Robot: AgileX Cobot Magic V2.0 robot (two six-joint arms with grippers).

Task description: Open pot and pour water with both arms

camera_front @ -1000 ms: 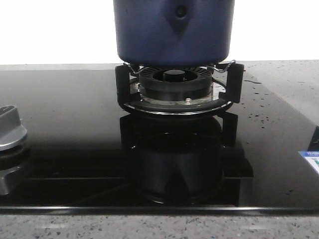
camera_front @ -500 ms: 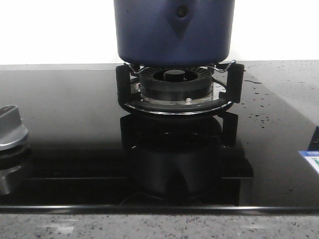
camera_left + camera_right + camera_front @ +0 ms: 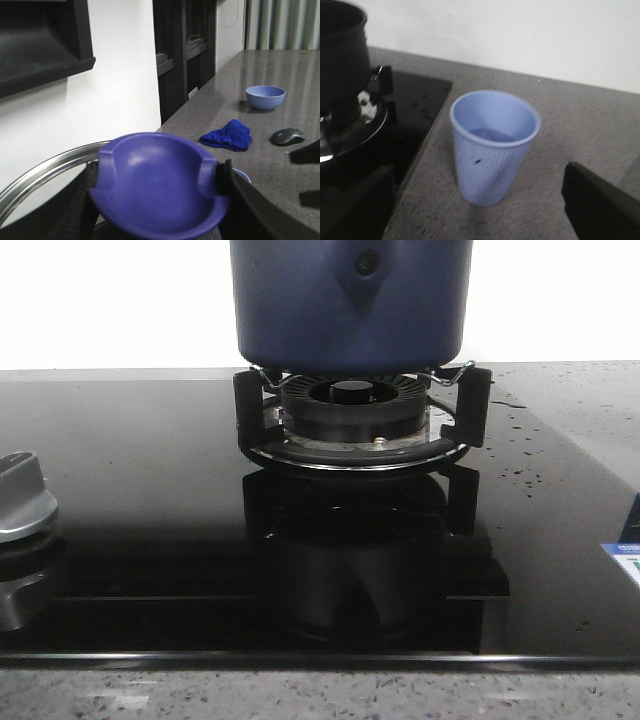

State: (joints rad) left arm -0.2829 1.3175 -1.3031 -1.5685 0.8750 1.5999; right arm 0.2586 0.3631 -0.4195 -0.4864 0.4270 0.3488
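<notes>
The dark navy pot (image 3: 300,300) stands on the burner's supports; its top is cut off in the front view, and it shows dark at the edge of the right wrist view (image 3: 340,55). My left gripper (image 3: 157,197) is shut on a purple-blue lid handle (image 3: 157,175), a black finger on each side. The lid's steel rim (image 3: 45,170) curves beside it. My right gripper (image 3: 480,212) is open, with a light blue ribbed cup (image 3: 492,145) holding some water upright on the counter between its widely spread fingers (image 3: 600,200). Neither gripper shows in the front view.
A black ribbed burner ring (image 3: 350,405) sits on the glossy black cooktop (image 3: 150,460), with a silver knob (image 3: 20,495) at its left. The left wrist view shows a blue bowl (image 3: 265,96), a blue cloth (image 3: 227,135) and a grey mouse (image 3: 287,135) on the grey counter.
In the front view the pot has shifted a hair to the right; nothing else has visibly changed.
</notes>
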